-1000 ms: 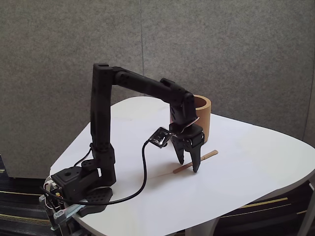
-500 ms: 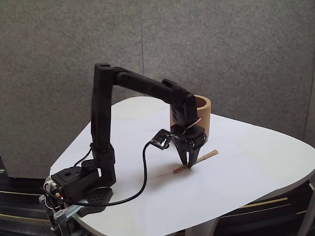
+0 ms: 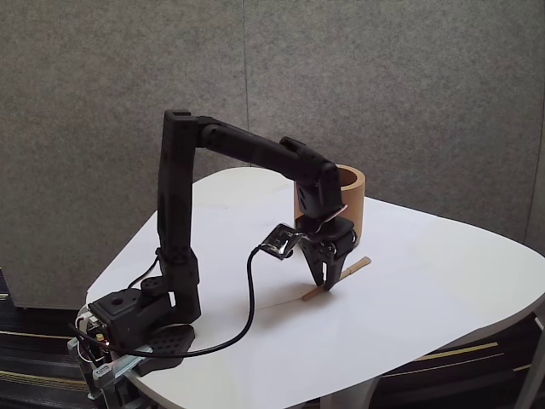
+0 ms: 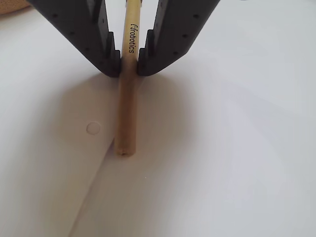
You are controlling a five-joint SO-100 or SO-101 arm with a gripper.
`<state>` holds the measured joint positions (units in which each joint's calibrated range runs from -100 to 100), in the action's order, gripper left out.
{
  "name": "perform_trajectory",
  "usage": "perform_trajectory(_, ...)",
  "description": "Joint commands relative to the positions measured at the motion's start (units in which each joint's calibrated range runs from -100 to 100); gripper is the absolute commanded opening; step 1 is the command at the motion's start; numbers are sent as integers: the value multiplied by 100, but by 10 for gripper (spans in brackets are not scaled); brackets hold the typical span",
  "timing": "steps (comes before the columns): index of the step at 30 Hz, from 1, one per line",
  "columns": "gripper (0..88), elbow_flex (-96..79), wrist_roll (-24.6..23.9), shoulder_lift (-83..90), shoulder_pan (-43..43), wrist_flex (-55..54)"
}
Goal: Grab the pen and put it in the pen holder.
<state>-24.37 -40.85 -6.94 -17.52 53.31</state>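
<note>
Between the two dark jaws, closed tight against its sides, the pen (image 4: 127,94) is sitting pinched partway along its length, as the wrist view is showing. The gripper (image 3: 326,283) is pointing down at the white table (image 3: 443,281), and the pen's far right end is tilting slightly upward in the fixed view. Thin, stiff and light, the stick is likely pivoting easily, so a mid-length hold suits it. The pen holder (image 3: 351,203) is standing just behind, farther back.
</note>
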Motion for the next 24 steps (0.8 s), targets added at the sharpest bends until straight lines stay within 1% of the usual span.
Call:
perform_trajectory(1, 7, 126, 119, 88, -20, 34)
perform_trajectory(5, 7, 334, 503, 235, -27, 42)
perform_trajectory(11, 7, 551, 571, 1040, -503, 42)
perform_trajectory(16, 7, 623, 866, 1699, -825, 42)
perform_trajectory(24, 7, 623, 1524, 3106, -1008, 34)
